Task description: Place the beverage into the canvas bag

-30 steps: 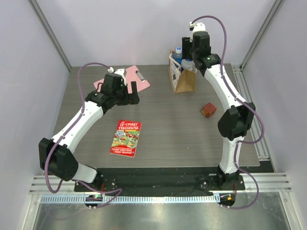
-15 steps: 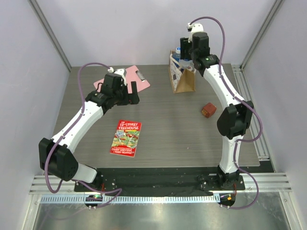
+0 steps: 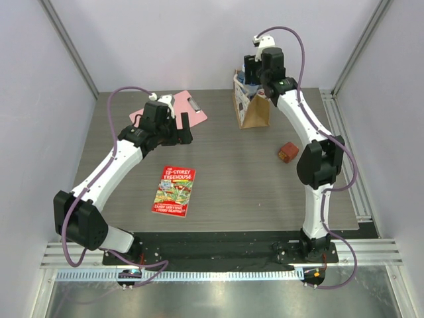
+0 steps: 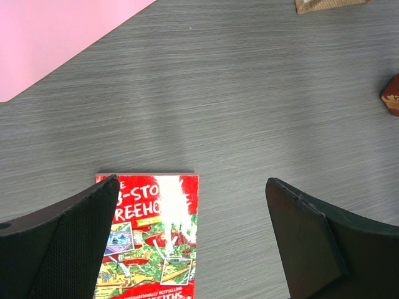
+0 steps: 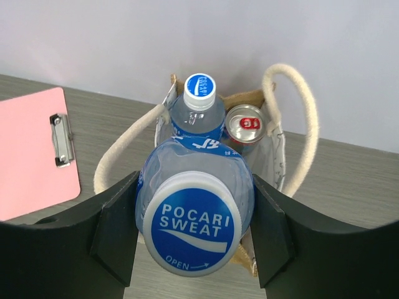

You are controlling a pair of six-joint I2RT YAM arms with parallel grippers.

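The Pocari Sweat bottle [image 5: 194, 180] sat clamped between the two fingers of the right end effector [image 5: 194, 227], which were closed against its sides, cap toward the wrist camera. Directly beyond it stood the canvas bag [image 5: 269, 163], mouth open, at the far side of the worktop [image 3: 232, 172]. Whether the bottle's base had entered the bag could not be told. Inside the bag were a second bottle [image 5: 199, 109] with a blue cap and, just beside it, a red-topped can [image 5: 244, 123]. The cream loop handles [image 5: 298, 118] arched to either side. A pink clipboard [image 5: 31, 156] lay off to that end effector's left. The left end effector [image 4: 192, 184] hung wide open, holding nothing, above a red book [image 4: 156, 240].
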